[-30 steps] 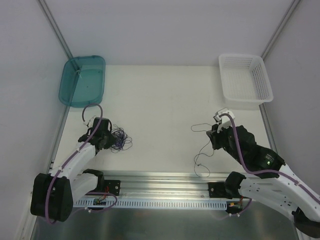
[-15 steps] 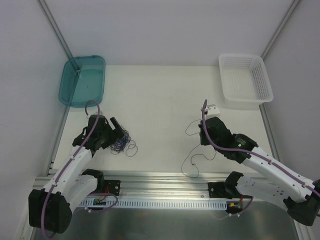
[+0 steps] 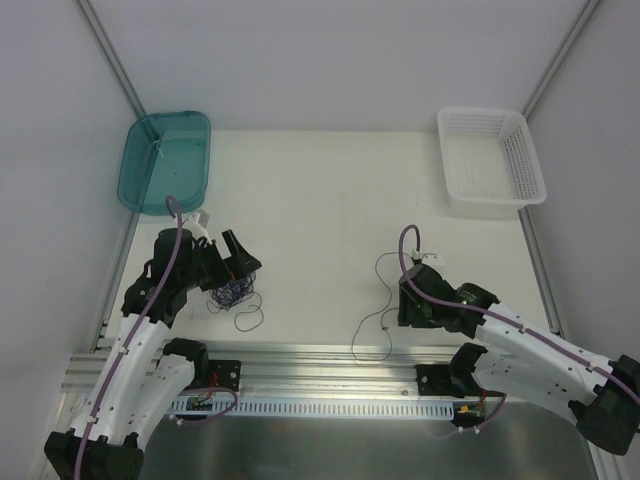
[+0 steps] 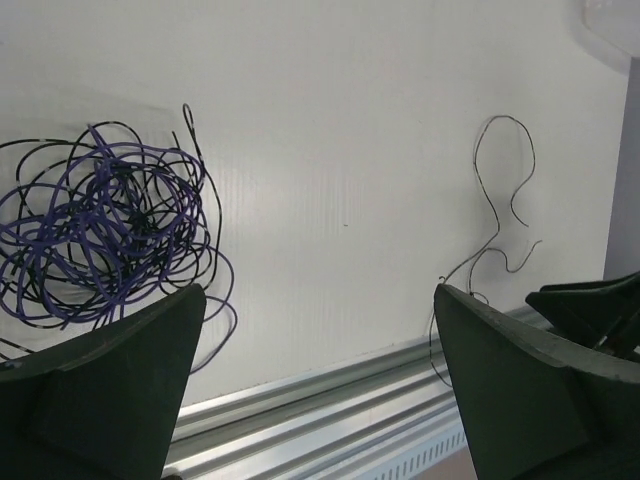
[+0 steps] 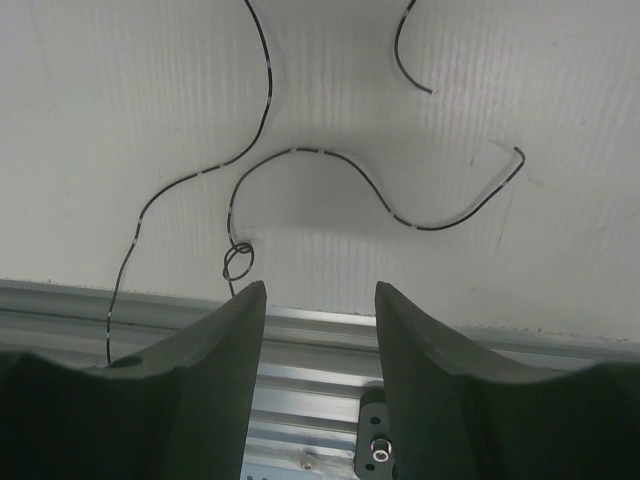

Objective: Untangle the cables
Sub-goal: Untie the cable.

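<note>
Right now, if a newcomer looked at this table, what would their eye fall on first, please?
Most striking is the tangled bundle of hair-thin purple and black wire strands on the white table, just beyond the open left gripper. One loose black strand curls alone before the open right gripper. At the far corners sit a translucent teal plastic tray, left, and a white mesh basket, right.

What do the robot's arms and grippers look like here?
The left arm and right arm have white links, black joints and a lilac hose running along each. The left gripper and right gripper each have two dark, broad, tapering fingers.
</note>
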